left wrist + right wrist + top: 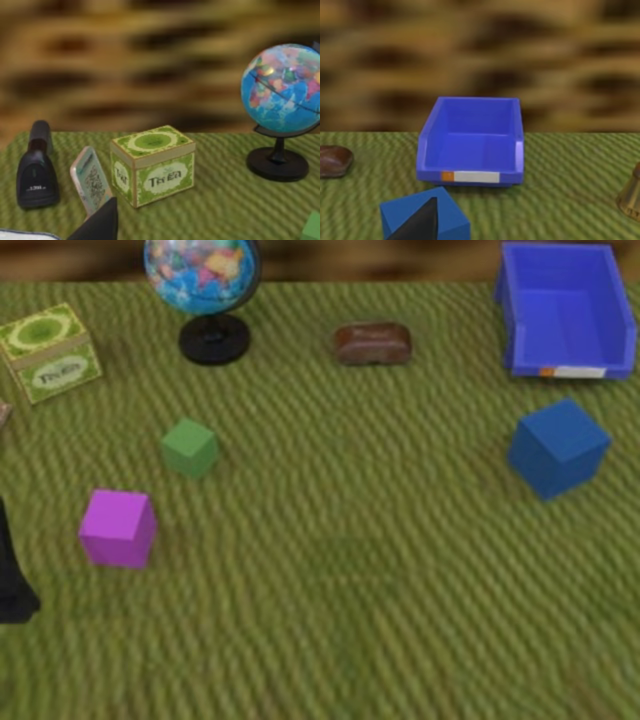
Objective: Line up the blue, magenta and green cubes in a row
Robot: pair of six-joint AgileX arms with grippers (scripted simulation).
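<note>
The dark blue cube (557,447) stands at the right of the table, turned at an angle, just in front of the bin. Toward the left lie the small green cube (189,447) and, nearer and further left, the magenta cube (118,528). My left arm (12,585) shows only as a dark shape at the left edge, beside the magenta cube. My left gripper (200,236) is open and holds nothing; one dark finger (102,222) shows, and the green cube (312,227) peeks in at the edge. My right gripper (462,235) is open, its finger (422,225) in front of the blue cube (445,215). The right arm is out of the top view.
A blue plastic bin (566,310) sits at the back right. A globe (203,280) and a brown lump (372,343) stand along the back. The printed tea box (48,352) is at the far left, with a black scanner (37,167) and a phone (90,181) beside it.
</note>
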